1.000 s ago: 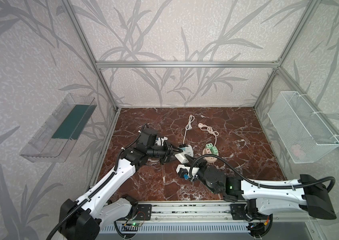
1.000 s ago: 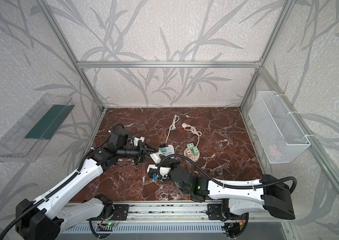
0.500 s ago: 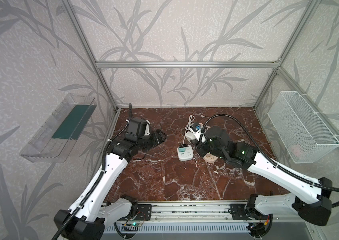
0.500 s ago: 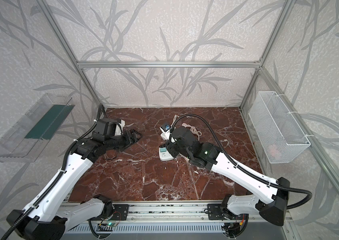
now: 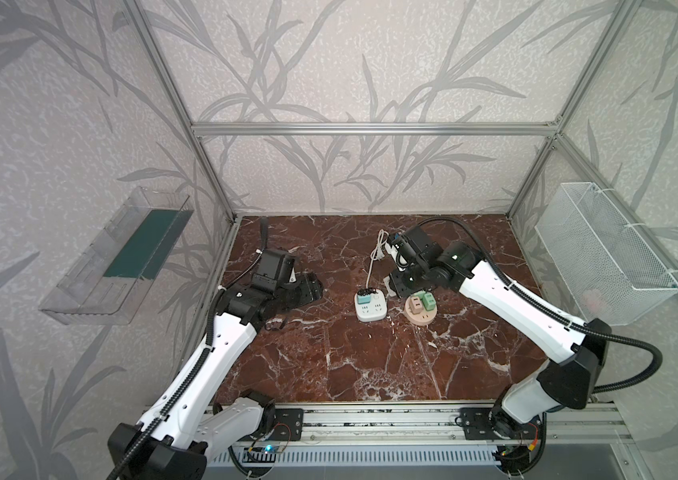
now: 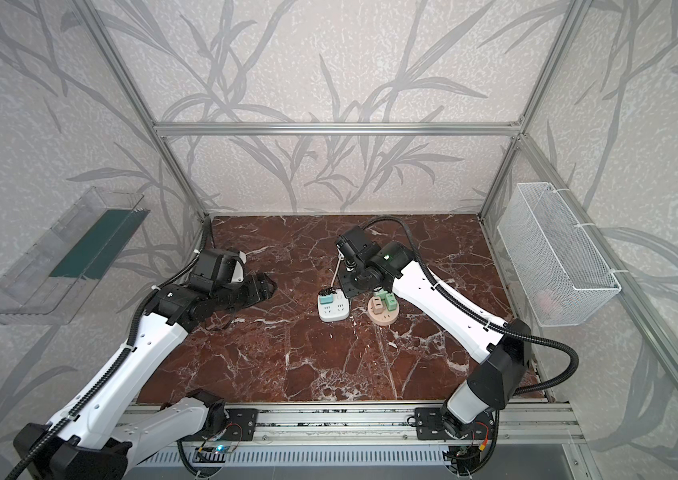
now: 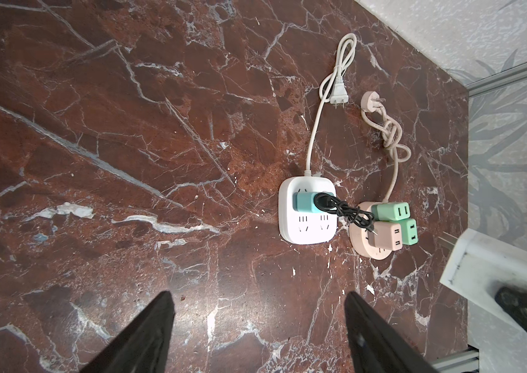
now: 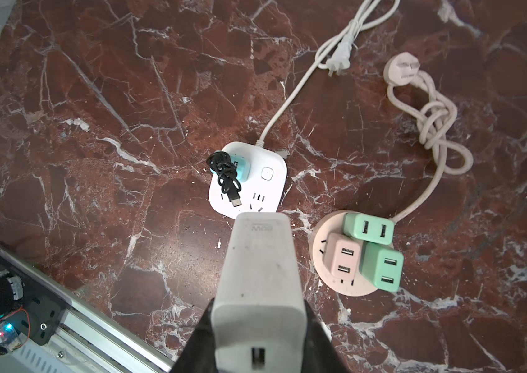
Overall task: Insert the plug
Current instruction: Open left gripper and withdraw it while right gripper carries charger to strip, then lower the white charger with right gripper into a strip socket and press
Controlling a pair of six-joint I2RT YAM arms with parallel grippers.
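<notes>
Holding the charger (image 8: 257,290) clamped in your right jaws well above the strip (image 8: 276,190), you should square its prongs over a free socket beside the teal adapter (image 8: 242,166), then press straight down. Your left jaws stand apart, empty, well aside.

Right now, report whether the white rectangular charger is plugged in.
Out: the white rectangular charger sits clamped between the right fingers, in midair.
</notes>
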